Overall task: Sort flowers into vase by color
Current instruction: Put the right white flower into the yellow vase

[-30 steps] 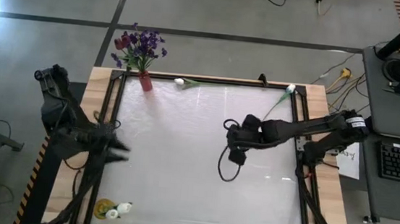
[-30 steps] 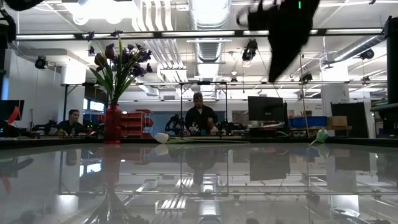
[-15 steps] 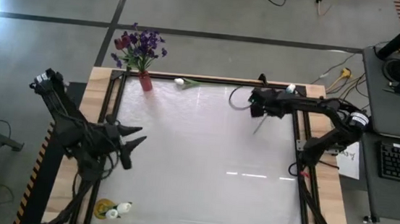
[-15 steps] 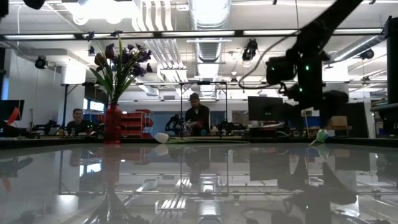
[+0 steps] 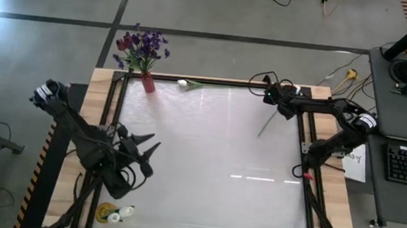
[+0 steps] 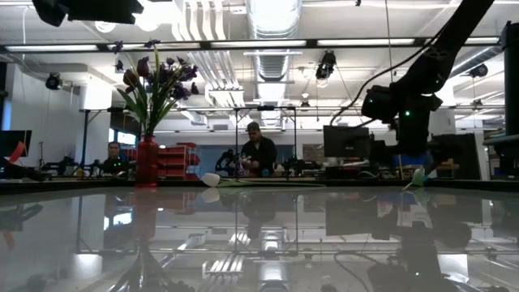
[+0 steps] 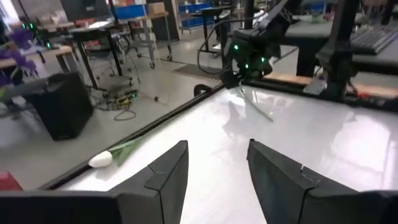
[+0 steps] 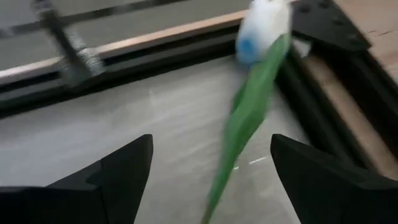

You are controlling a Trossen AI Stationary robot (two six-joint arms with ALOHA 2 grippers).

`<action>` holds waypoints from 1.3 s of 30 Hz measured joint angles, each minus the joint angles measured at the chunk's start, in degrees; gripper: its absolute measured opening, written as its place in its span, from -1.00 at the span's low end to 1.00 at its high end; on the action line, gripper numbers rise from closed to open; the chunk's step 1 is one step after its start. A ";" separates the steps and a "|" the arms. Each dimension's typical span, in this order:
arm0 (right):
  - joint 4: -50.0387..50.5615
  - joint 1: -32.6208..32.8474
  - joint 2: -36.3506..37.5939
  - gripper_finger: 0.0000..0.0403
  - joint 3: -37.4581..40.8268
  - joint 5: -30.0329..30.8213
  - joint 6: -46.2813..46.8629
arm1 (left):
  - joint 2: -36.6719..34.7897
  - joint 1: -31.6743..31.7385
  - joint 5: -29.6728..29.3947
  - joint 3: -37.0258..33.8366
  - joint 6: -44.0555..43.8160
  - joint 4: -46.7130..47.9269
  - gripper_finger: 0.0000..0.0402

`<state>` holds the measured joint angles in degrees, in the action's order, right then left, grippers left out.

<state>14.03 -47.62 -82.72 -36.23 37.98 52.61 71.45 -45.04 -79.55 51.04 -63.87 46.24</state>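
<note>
While right hand (image 5: 275, 98) partly hides flower overhead, wrist shows white tulip (image 8: 264, 28).

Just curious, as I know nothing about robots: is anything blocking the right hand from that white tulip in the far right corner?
Nothing visible does. The right hand hangs open over the white tulip, whose stem lies on bare table between the fingers.

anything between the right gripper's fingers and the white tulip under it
Nothing: in the right wrist view the white tulip lies on bare table between the open right gripper fingers.
</note>
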 joint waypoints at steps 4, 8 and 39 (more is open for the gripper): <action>-0.51 0.28 -0.01 0.46 -0.07 0.11 1.05 | 1.44 0.00 -2.58 1.50 5.72 0.16 -0.26; 0.18 0.30 0.00 0.32 0.33 -0.72 4.18 | 2.44 0.22 -4.02 4.08 10.49 0.37 -0.31; -7.64 5.38 -2.08 -0.93 5.31 -3.81 7.05 | 0.19 1.75 5.05 14.27 14.70 8.47 -0.52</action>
<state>6.39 -42.23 -84.80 -30.92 34.17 59.67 71.64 -43.29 -74.50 65.32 -49.17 54.71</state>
